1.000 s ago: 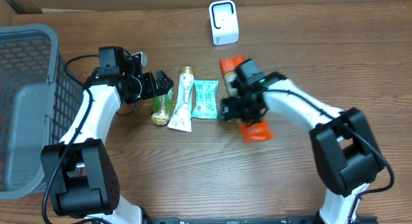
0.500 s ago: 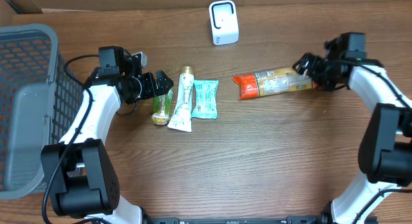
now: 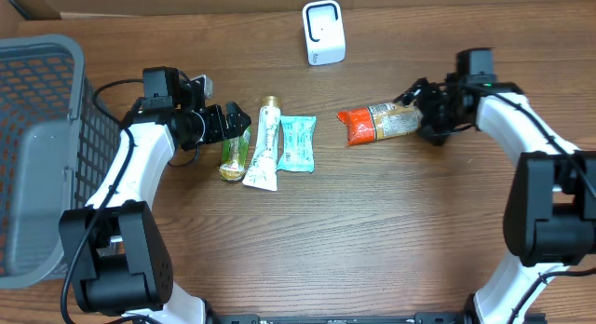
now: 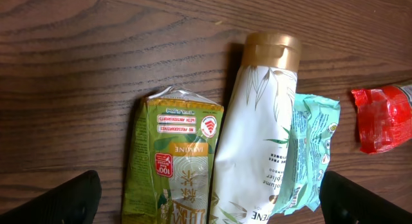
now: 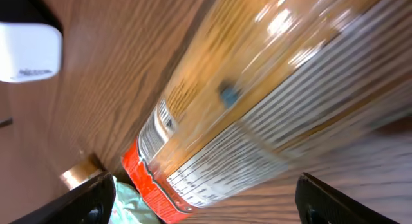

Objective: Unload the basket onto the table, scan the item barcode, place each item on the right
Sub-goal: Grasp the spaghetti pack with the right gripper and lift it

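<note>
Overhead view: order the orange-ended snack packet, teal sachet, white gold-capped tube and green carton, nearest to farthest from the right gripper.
1. Orange-ended snack packet, at the right gripper, by its jaws.
2. Teal sachet, left of the packet.
3. White gold-capped tube, next left.
4. Green carton, farthest left.

The wooden tabletop (image 3: 307, 240) is bearing a white scanner (image 3: 323, 33), a green packet (image 3: 234, 156), white tube (image 3: 264, 152) and teal sachet (image 3: 297, 143) lying side by side — an orange-ended packet (image 3: 380, 124) nearby, a grey basket (image 3: 37, 63) seemingly resting leftward.
</note>
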Robot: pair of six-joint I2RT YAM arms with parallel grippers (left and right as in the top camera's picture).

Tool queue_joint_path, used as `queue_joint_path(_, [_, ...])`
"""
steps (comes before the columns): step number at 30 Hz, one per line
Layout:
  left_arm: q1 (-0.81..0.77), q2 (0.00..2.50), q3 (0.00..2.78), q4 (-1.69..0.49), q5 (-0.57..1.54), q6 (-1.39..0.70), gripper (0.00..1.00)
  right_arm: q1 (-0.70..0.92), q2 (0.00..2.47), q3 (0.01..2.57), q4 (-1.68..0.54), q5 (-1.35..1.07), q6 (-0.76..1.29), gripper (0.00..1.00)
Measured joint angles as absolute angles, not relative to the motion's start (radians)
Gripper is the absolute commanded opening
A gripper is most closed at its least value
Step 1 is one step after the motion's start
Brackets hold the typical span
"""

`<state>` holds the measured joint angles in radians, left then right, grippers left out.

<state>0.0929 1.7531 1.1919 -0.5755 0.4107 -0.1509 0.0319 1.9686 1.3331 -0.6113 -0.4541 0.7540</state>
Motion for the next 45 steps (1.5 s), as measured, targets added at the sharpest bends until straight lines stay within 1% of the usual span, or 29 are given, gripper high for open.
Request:
queue_joint_path(7, [0.093, 1.753, 1.192, -0.575, 0.411, -0.151, 1.00, 0.197, 1.969, 1.333, -0.515, -0.317, 0.785, 0.89])
queue_joint_path(11, [0.093, 1.753, 1.192, -0.575, 0.411, -0.151, 0.99, 0.285, 1.969, 1.333, -0.524, -0.209, 0.785, 0.89])
queue_joint_path(15, [0.093, 1.753, 1.192, -0.575, 0.411, -0.151, 1.00, 0.308, 1.969, 1.333, -0.547, -0.138, 0.793, 0.86])
queue_joint_path(18, [0.093, 1.753, 1.192, -0.575, 0.411, -0.151, 1.00, 0.303, 1.975, 1.333, -0.548, -0.105, 0.799, 0.80])
queue_joint_path(24, [0.093, 1.753, 1.192, -0.575, 0.411, -0.151, 1.00, 0.303, 2.006, 1.352, -0.578, -0.094, 0.726, 0.81])
queue_joint_path(30, [0.093, 1.753, 1.192, -0.575, 0.411, -0.151, 1.00, 0.279, 2.022, 1.358, -0.730, -0.078, 0.571, 0.88])
queue_joint_path(32, [0.093, 1.753, 1.192, -0.576, 0.411, -0.151, 1.00, 0.254, 2.022, 1.362, -0.781, -0.050, 0.519, 0.93])
queue_joint_path(35, [0.093, 1.753, 1.192, -0.575, 0.410, -0.151, 1.00, 0.210, 2.021, 1.363, -0.831, -0.014, 0.474, 0.96])
queue_joint_path(38, [0.093, 1.753, 1.192, -0.576, 0.410, -0.151, 1.00, 0.154, 2.021, 1.363, -0.826, -0.017, 0.446, 0.96])
queue_joint_path(41, [0.093, 1.753, 1.192, -0.575, 0.408, -0.151, 1.00, 0.096, 2.021, 1.362, -0.781, -0.083, 0.438, 0.96])
queue_joint_path(45, [0.093, 1.753, 1.192, -0.575, 0.408, -0.151, 1.00, 0.038, 2.022, 1.362, -0.677, -0.192, 0.506, 0.95])
